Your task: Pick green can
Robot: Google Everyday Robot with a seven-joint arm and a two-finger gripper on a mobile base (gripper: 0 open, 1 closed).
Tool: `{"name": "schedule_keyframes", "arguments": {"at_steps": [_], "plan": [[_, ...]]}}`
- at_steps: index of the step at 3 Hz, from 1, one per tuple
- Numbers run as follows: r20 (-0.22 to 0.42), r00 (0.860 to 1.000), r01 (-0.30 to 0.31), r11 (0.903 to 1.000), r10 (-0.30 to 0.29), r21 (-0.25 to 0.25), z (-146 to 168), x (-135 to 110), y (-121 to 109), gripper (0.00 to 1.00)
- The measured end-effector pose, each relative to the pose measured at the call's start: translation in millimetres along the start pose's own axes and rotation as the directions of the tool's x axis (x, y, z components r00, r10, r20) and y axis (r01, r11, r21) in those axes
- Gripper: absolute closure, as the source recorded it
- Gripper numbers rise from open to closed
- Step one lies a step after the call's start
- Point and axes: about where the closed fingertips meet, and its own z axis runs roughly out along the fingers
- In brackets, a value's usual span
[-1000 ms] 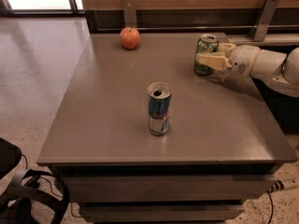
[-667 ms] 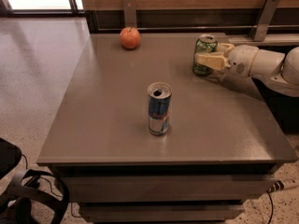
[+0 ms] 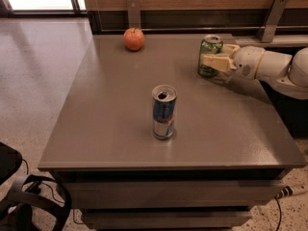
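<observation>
Over the last second you slid the gripper (image 3: 214,61) a little further left, so its pale tip reached across the near side of the green can (image 3: 210,48) instead of stopping at its right edge. Whether it had clamped on the can or stood open, you could not tell from here. The can sat where it was before, upright at the table's (image 3: 115,129) far right, seemingly not lifted. The blue can (image 3: 164,112) and the apple (image 3: 134,39) had not moved.
</observation>
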Motion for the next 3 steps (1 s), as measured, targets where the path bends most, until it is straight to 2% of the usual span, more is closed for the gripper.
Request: {"name": "schedule_keyframes", "arguments": {"at_steps": [2, 3], "plan": [[-0.037, 0.998, 0.051, 0.9987, -0.051, -0.001, -19.0, -34.0, 2.3, 1.00], [-0.022, 0.995, 0.096, 0.9954, -0.096, 0.006, -30.3, -59.8, 2.7, 1.00]]}}
